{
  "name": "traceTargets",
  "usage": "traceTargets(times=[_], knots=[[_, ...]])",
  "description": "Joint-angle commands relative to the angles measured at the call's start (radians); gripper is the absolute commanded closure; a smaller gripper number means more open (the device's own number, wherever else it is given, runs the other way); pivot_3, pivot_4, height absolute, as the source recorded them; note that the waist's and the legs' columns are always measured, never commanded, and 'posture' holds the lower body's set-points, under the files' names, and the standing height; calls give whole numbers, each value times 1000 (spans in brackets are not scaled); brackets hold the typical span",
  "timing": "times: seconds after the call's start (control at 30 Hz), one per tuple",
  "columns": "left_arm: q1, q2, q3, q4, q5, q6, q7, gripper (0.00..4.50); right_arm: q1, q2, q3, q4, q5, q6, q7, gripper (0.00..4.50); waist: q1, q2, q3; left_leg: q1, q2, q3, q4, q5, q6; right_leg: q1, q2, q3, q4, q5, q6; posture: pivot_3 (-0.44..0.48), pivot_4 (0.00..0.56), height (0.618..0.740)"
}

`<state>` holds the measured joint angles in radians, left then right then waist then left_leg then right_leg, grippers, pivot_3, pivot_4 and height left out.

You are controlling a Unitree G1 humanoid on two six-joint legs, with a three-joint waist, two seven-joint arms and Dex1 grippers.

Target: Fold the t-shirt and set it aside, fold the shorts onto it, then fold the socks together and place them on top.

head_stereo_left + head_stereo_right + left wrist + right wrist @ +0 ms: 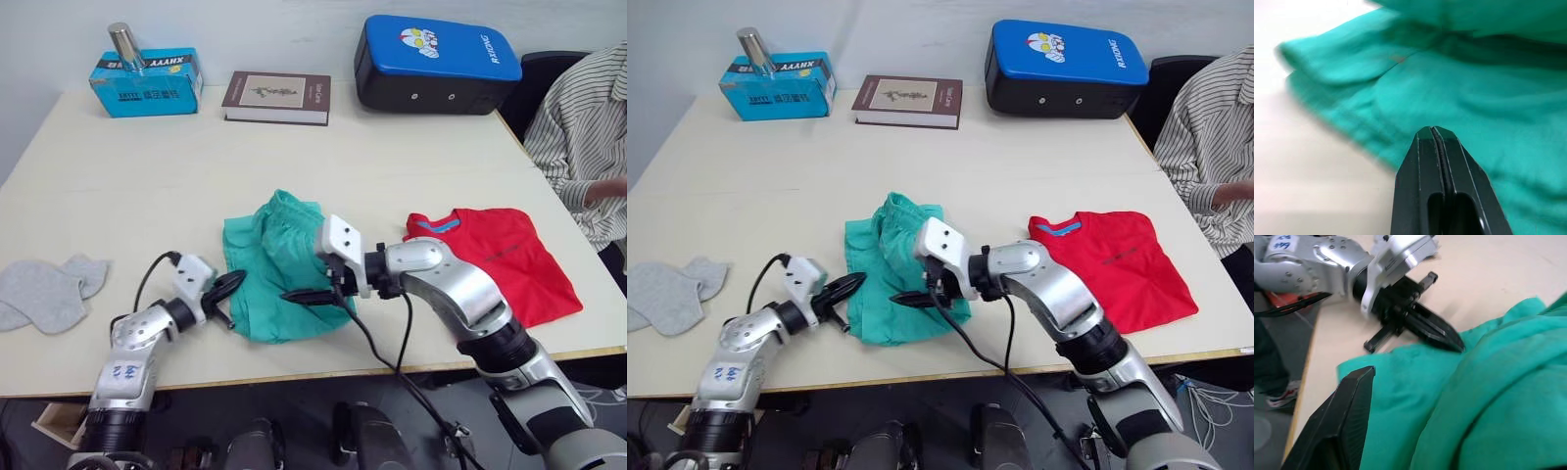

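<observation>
Cream worktop (147, 176): shorts (274, 269) bunched centrally, t-shirt (500, 259) at three o'clock. Left pincer (233, 281) closed, empty, at shorts' edge; right pincer (304, 294) parted over shorts.

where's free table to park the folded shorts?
Widest bare patch: the middle of the table, between the book and box at the far edge and the shorts. Also bare: between the socks and the left gripper. Crowded: the near edge, where both grippers work the shorts, with the t-shirt just beside.
</observation>
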<state>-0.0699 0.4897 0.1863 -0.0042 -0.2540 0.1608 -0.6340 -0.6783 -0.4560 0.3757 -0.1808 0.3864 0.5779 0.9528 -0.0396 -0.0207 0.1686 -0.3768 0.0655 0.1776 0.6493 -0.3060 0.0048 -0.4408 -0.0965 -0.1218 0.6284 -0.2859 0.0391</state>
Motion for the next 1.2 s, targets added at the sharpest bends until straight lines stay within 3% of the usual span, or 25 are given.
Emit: traceTargets(times=[0.03, 0.2, 0.47, 0.57, 0.7, 0.87, 0.93, 1.03, 1.17, 1.2], knots=[[51, 28, 57, -37, -19, -15, 0, 4500, 2, 27, -47, -6, -15, -82, -11, 1471, 0, 0, 0, 0, 0, 0, 0, 0, 0, 0, 0, 0, 0, 0, 0, 0, 150, 740], [78, 34, 87, -44, -38, -32, -2, 4500, -23, -39, 91, -23, -307, -411, 13, 1471, 8, 0, 0, 0, 0, 0, 0, 0, 0, 0, -1, 0, 1, 1, -1, 0, 150, 740], [40, -8, 60, -41, -51, -64, -5, 4500, -102, -9, 286, 121, -697, -412, -66, 1471, 4, 0, 0, 0, 0, 1, 0, 2, -3, -2, 0, 0, 2, 0, -2, 0, 150, 740], [22, -31, 46, -54, -53, -70, -3, 4500, -67, 8, 251, 101, -657, -427, -52, 1471, 10, -1, 0, 0, 0, 1, 1, 2, -3, -1, -1, 0, 2, 0, -2, 0, 150, 740], [38, -24, 85, -67, -72, -63, 7, 4500, -1, 17, 74, 28, -421, -355, 23, 1471, 7, -2, 1, -1, 0, 1, 1, 1, -2, -2, -1, 0, 2, 0, -2, 0, 150, 740], [103, 58, 179, -128, -245, 31, -127, 4500, 78, 10, -121, -43, -60, -155, 159, 1471, 6, -2, 1, -1, 1, 0, 1, 1, -1, -1, 0, -1, 2, 0, -2, 0, 150, 740], [128, 143, 200, -181, -332, 141, -209, 4500, 87, 51, -185, -28, 52, -56, 138, 2014, 6, -3, 2, -1, 1, -1, 1, 1, -1, -1, 0, -1, 2, 0, -2, 0, 150, 740], [123, 277, 189, -228, -382, 251, -302, 4500, 56, 139, -229, 62, 84, -4, 46, 3053, 5, -3, 2, 0, 1, -2, 1, 1, -1, -1, 0, -1, 4, 0, -5, 0, 150, 740], [-80, 296, 103, -242, -455, 361, -306, 4500, 26, 206, -143, 257, -102, -187, -51, 4450, 15, 1, 4, 1, 0, -2, 0, 1, -2, -1, -1, -1, 5, 1, -7, 0, 150, 740], [-158, 268, 58, -215, -431, 362, -289, 4500, 26, 209, -100, 307, -163, -269, -56, 4450, 18, 1, 4, 1, 0, -3, 1, 2, -3, -1, -1, -1, 6, 1, -8, 0, 150, 740]])
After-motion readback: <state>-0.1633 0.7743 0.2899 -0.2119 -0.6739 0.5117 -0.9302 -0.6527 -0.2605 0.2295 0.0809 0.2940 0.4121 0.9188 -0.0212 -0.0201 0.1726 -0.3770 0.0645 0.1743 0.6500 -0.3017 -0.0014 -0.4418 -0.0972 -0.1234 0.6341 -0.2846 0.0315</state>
